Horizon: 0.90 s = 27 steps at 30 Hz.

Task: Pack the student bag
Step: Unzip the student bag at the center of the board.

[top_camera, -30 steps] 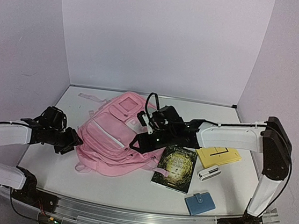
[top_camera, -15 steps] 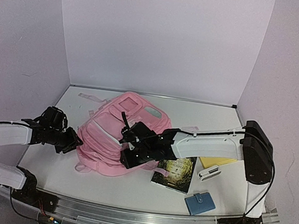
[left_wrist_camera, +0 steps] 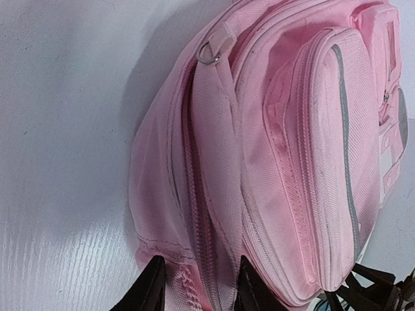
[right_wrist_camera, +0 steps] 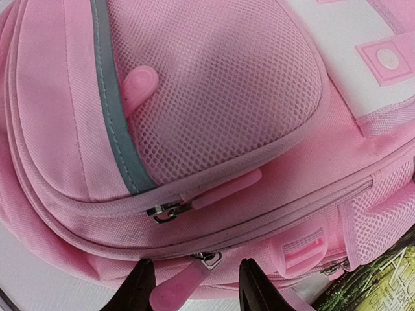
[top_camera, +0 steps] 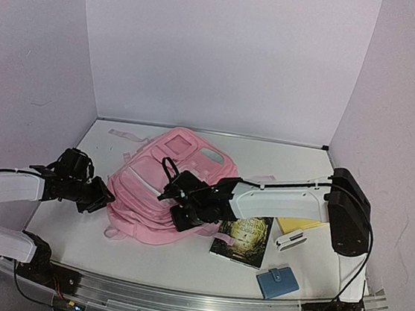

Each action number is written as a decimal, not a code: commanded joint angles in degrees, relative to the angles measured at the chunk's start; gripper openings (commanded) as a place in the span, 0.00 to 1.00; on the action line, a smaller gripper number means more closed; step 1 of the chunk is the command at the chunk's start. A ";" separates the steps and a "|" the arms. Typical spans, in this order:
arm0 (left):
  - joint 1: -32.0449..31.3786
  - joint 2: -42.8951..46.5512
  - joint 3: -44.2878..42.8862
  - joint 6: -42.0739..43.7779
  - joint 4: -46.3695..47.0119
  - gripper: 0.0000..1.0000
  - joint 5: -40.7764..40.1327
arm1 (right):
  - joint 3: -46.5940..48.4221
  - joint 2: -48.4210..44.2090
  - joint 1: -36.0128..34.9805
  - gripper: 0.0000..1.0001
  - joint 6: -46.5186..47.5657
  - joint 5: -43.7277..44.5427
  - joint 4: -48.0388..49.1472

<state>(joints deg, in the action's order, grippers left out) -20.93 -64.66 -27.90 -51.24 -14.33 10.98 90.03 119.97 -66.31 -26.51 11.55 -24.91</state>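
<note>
The student bag (top_camera: 152, 183) is a large pink backpack lying flat at the middle left of the table. My left gripper (top_camera: 105, 195) is at its left edge. In the left wrist view its fingers (left_wrist_camera: 155, 288) press on either side of a fold of the student bag (left_wrist_camera: 272, 162) that carries a zip line, so the gripper (left_wrist_camera: 198, 288) is shut on that fold. My right gripper (top_camera: 177, 213) hangs over the bag's near right edge. In the right wrist view it (right_wrist_camera: 192, 288) stands open around a pink zip pull (right_wrist_camera: 178, 288), with a gap on both sides.
A dark green book (top_camera: 243, 235) lies just right of the bag, its corner showing in the right wrist view (right_wrist_camera: 382, 278). A yellow notebook (top_camera: 298, 224), a small white object (top_camera: 290, 241) and a blue wallet (top_camera: 277, 282) lie at the near right. Loose pink straps (top_camera: 123, 135) trail behind the bag.
My right arm has swung left across the bag to its near right edge, and its jaws have narrowed round the zip pull. The left jaws have stayed at the bag's edge.
</note>
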 commanded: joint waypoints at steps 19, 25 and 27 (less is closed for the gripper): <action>0.19 0.33 3.41 -2.86 11.28 0.00 4.57 | 3.31 -1.72 -1.24 0.00 -4.51 -7.87 1.35; 0.02 1.19 3.61 -4.38 13.39 0.00 2.74 | 3.22 -2.97 -2.03 0.00 -8.20 -15.24 7.44; -0.12 1.41 3.40 -4.41 13.39 0.00 2.28 | 4.01 -2.50 -2.47 0.00 -9.22 -16.71 9.31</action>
<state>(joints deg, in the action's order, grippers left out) -20.58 -64.60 -24.16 -54.45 -5.42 13.21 92.18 121.02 -66.96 -32.18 2.32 -23.93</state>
